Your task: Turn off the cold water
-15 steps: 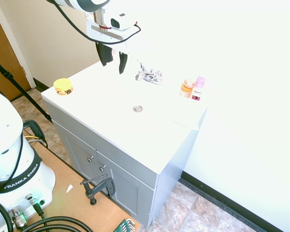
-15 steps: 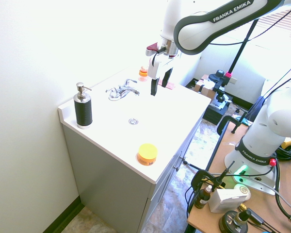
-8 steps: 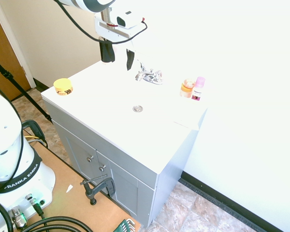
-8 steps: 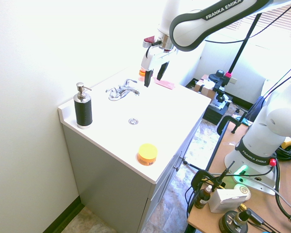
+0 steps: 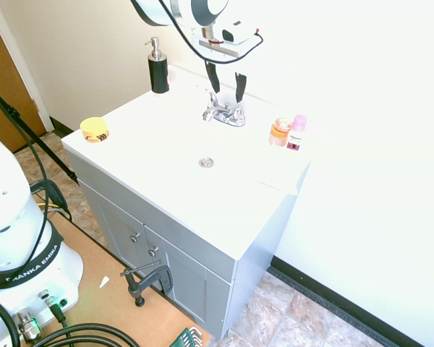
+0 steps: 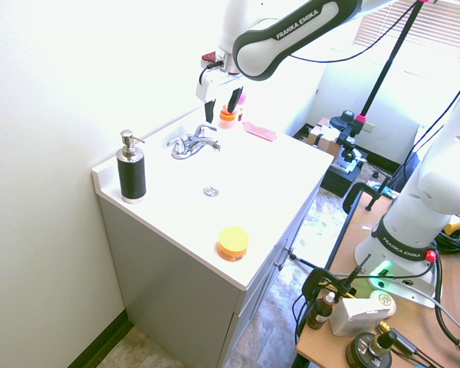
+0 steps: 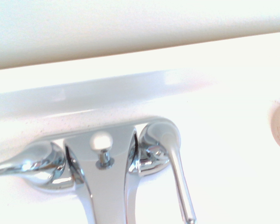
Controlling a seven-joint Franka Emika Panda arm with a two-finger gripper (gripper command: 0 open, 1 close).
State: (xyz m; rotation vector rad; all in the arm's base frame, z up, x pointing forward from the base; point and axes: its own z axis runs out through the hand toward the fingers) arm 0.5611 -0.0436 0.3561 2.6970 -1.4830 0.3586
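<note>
1. The tool (image 5: 226, 81) hangs in the upper middle of the first exterior frame, fingers spread apart and gripping nothing – right above the small shiny chrome faucet (image 5: 223, 113).
2. That faucet sits at the back of the white vanity surface (image 5: 152, 144), near the wall; no stream shows.
3. Black cylindrical soap dispenser with chrome pump (image 5: 158, 67) stands upper left, well apart from the faucet.
4. Wrist view – spout and both lever handles (image 7: 177, 172) up close.

Two high exterior views from opposite sides, both covering the sink top (image 5: 166, 137), wrist view close above faucet (image 7: 107, 172)
</note>
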